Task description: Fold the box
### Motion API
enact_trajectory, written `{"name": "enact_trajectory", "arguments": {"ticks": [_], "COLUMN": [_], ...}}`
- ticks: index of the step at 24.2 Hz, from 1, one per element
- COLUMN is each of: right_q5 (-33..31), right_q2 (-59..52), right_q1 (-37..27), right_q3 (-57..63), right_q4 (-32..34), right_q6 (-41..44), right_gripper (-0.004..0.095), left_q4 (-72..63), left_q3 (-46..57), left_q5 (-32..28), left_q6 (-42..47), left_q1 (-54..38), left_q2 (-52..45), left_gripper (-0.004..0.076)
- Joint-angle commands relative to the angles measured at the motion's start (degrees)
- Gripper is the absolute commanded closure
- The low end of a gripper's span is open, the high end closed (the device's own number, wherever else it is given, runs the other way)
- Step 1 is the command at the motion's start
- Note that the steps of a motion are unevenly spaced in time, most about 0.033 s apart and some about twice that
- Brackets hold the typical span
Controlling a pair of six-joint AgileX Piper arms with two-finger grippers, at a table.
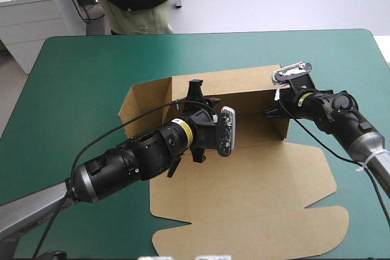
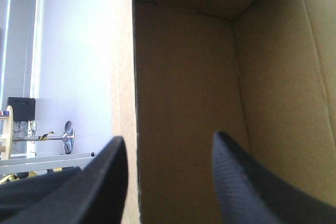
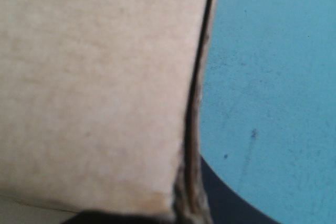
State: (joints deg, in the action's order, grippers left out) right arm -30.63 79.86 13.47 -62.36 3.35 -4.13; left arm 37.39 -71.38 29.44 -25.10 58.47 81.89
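Note:
The brown box [image 1: 253,98] stands mid-table with its far and side walls raised, and its lid [image 1: 244,181] lies flat toward the near edge. My left gripper [image 1: 196,91] reaches over the tray to the far wall. In the left wrist view this gripper [image 2: 168,136] is open, one finger outside an upright wall of the box [image 2: 184,77] and one inside. My right gripper [image 1: 272,111] is at the box's right wall. In the right wrist view the doubled board [image 3: 94,77] runs down between the fingers of that gripper [image 3: 186,209], which is shut on it.
The teal-green cover [image 1: 79,77] surrounds the box on all sides, with wide room at the left and the far right. The lid's rounded front flap [image 1: 244,235] lies close to the table's near edge.

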Motion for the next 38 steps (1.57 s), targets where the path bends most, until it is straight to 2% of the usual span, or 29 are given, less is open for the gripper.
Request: {"name": "enact_trajectory", "arguments": {"ticks": [1,2,3,5,8,12,16,19,24,26,29,33,35,38], "right_q5": [2.8,2.8,2.8,2.7,2.7,2.6,2.6,2.6,2.6,2.3,2.2,2.2,2.2,2.2], "right_q2": [-1.9,-1.9,-1.9,-1.9,-1.9,-1.9,-1.9,-1.9,-1.9,-1.9,-1.9,-1.9,-1.9,-1.9], "right_q1": [-0.4,-0.4,-0.4,-0.4,-0.4,-0.4,-0.4,-0.4,-0.4,-0.4,-0.4,-0.4,-0.4,-0.4], "right_q3": [-1.7,-1.7,-1.7,-1.7,-1.7,-1.7,-1.7,-1.7,-1.7,-1.7,-1.7,-1.7,-1.7,-1.7], "right_q4": [1.5,1.5,1.5,1.3,1.2,1.2,1.2,1.2,1.3,1.3,1.3,1.3,1.3,1.4], "right_q6": [-0.2,-0.2,-0.2,-0.2,-0.2,-0.2,-0.2,-0.2,-0.2,-0.2,-0.2,-0.2,-0.2,-0.2], "right_gripper": [0.0927,0.0927,0.0927,0.0927,0.0927,0.0927,0.0927,0.0927,0.0927,0.0927,0.0927,0.0927,0.0927,0.0927], "left_q4": [0.3,0.1,-0.7,-3.8,-7.8,-14.9,-30.4,-38.8,-48.2,-49.4,-50.6,-52.0,-51.4,-50.4], "left_q3": [-4.7,-5.7,-6.5,-8.3,-11.3,-17.0,-23.4,-26.5,-27.4,-27.4,-27.4,-27.1,-24.9,-15.8], "left_q5": [3.3,4.4,4.8,6.0,9.3,16.6,27.1,32.5,33.5,34.2,39.4,42.7,41.4,35.1], "left_q6": [1.0,1.0,1.0,0.7,0.7,-2.3,-11.4,-11.2,-8.0,-2.9,0.2,3.4,4.2,5.0], "left_q1": [3.7,4.7,5.0,5.0,4.4,1.9,-6.6,-15.5,-32.7,-41.6,-53.5,-59.9,-59.9,-59.9], "left_q2": [-2.4,-2.4,-2.4,-2.4,-2.4,-2.4,-2.4,-2.4,-2.4,-2.4,-2.4,-2.4,-3.3,-8.1], "left_gripper": [0.0582,0.0682,0.0734,0.0703,0.0703,0.0703,0.0703,0.0707,0.0710,0.0711,0.0733,0.0733,0.0733,0.0733]}}
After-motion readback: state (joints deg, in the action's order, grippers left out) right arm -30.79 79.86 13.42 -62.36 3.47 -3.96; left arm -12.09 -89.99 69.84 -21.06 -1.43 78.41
